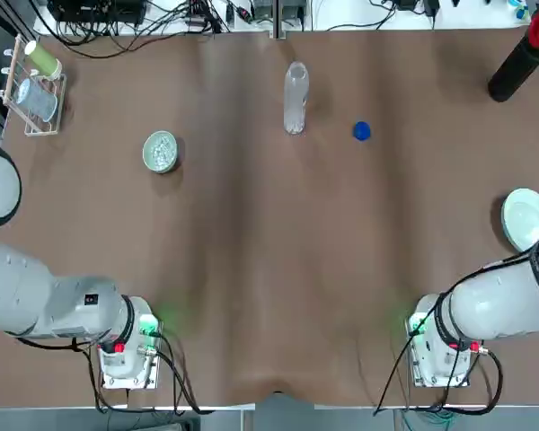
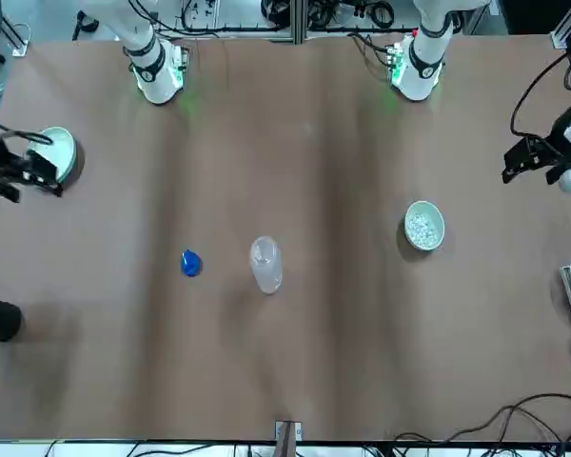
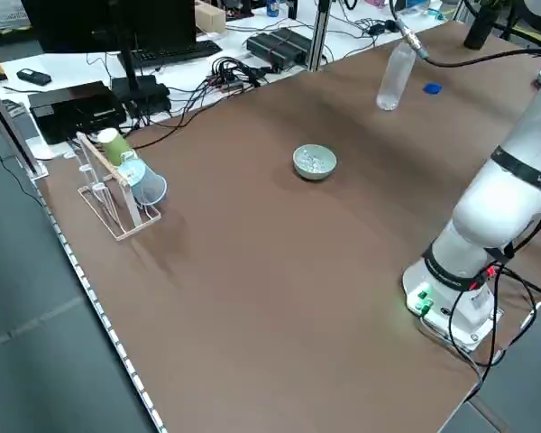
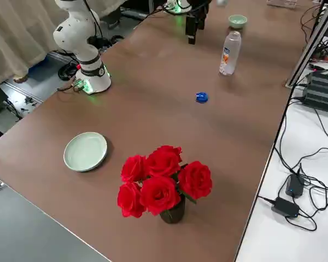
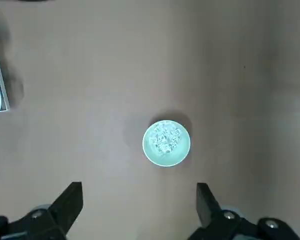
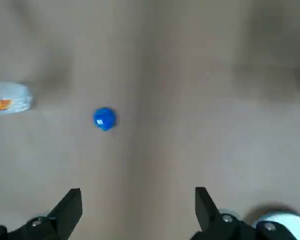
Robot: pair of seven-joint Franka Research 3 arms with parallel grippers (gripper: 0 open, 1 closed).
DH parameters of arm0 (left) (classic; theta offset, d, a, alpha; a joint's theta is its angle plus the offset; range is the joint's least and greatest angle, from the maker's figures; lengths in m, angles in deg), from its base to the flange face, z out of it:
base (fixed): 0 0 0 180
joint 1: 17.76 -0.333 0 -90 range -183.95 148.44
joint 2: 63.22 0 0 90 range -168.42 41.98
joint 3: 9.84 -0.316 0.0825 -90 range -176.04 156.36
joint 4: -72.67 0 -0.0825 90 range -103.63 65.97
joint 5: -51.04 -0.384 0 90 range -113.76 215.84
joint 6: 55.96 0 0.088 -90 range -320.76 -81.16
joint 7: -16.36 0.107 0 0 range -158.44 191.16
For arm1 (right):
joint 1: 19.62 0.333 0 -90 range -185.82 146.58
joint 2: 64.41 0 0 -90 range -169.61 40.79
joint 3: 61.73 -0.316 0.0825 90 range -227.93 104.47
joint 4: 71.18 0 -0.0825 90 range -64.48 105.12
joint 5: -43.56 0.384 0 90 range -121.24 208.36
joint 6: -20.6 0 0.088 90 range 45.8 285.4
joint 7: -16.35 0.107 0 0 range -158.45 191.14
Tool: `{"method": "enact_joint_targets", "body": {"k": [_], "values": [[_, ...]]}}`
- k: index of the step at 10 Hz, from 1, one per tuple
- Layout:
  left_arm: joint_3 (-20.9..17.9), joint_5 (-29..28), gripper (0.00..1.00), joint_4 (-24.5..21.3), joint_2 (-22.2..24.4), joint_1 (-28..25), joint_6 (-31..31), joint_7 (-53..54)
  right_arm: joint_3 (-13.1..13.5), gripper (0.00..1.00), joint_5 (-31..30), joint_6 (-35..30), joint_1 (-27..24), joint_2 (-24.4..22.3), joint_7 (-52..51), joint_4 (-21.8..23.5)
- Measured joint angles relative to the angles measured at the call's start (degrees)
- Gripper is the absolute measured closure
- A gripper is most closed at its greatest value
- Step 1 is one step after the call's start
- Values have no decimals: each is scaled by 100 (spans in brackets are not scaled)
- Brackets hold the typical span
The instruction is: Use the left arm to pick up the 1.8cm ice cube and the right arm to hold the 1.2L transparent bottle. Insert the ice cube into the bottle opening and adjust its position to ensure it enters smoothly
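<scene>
Bottle: I see bottle [image 1: 295, 97] upright mid-bench, blue cap [image 1: 361, 131] beside it.
Ice cubes: in green bowl [image 5: 166, 143], below my spread left end effector [image 5: 139, 202].
Right end effector [image 6: 138, 206]: fingers apart, above the cap, bottle off to one side.

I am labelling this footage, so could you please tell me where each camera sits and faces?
Top: overhead, both arm bases at bottom; bottle.
Front: across the table, facing bases; bowl.
Left side: raised, left arm nearest.
Right side: raised, roses nearest.
Left wrist: open left claw above bowl.
Right wrist: open right claw above cap.
Shared: top and front show the bottle.
</scene>
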Motion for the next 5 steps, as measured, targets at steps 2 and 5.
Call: {"method": "enact_joint_targets", "body": {"k": [2,5], "values": [[-1,0,1,-341,-7,-48,-188,-11,-10,0,482,532,51,406,-545,53],[-2,0,1,-1471,208,-146,-1112,0,-14,0,1730,1679,134,1044,-2340,184]]}}
